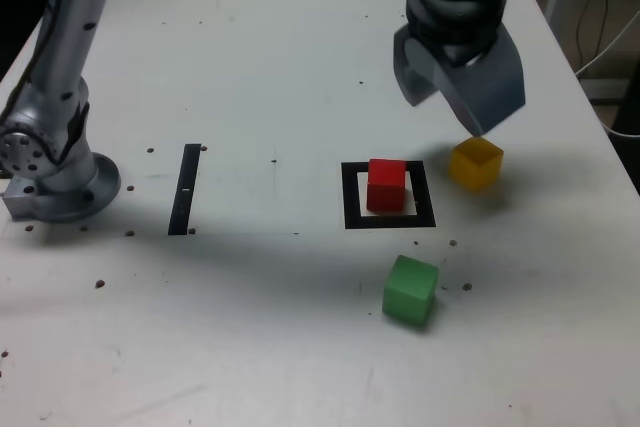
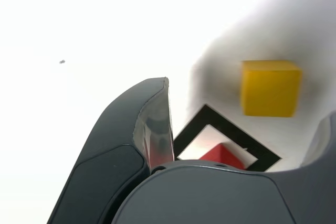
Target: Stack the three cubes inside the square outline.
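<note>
The red cube (image 1: 386, 185) sits inside the black square outline (image 1: 351, 197) near the table's middle; part of the red cube (image 2: 223, 155) and the outline (image 2: 210, 116) show in the wrist view. Just to the exterior view's right of the outline stands the yellow cube (image 1: 475, 163), seen alone as the yellow cube (image 2: 270, 87) by the wrist camera. The green cube (image 1: 410, 290) lies nearer the front edge. My gripper (image 1: 450, 109) hangs open above the table, slightly behind the yellow cube, holding nothing. Both dark fingers show in the wrist view's foreground.
The arm's grey base (image 1: 55, 162) stands at the exterior view's left. A narrow black strip (image 1: 185, 189) lies on the white table (image 1: 250, 327) between base and outline. Small dark specks dot the surface. The table's right edge runs well to the right of the yellow cube.
</note>
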You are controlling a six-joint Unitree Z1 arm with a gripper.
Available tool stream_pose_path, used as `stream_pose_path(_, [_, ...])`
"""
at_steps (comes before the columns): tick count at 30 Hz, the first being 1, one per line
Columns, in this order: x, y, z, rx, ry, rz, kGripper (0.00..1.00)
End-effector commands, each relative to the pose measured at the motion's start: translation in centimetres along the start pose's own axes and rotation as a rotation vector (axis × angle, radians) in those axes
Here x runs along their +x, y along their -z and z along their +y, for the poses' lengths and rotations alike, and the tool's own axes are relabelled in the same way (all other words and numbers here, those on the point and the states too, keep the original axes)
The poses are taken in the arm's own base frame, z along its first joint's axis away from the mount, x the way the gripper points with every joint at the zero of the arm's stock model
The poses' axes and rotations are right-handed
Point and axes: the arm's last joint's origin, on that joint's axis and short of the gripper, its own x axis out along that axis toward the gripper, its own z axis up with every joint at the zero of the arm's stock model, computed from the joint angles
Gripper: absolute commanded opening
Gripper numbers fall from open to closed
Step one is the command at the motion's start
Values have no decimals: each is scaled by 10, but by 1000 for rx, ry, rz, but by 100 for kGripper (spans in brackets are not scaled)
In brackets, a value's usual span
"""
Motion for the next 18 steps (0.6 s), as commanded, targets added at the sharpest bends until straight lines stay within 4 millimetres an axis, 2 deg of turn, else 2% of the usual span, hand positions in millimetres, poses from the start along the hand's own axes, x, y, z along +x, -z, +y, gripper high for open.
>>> stream_pose_path(1, [3,-5,1,13,-1,-17,94])
stream_pose_path(7, [7,-13,2,43,4,-44,94])
stream_pose_path(18, [27,-21,2,90,32,-6,93])
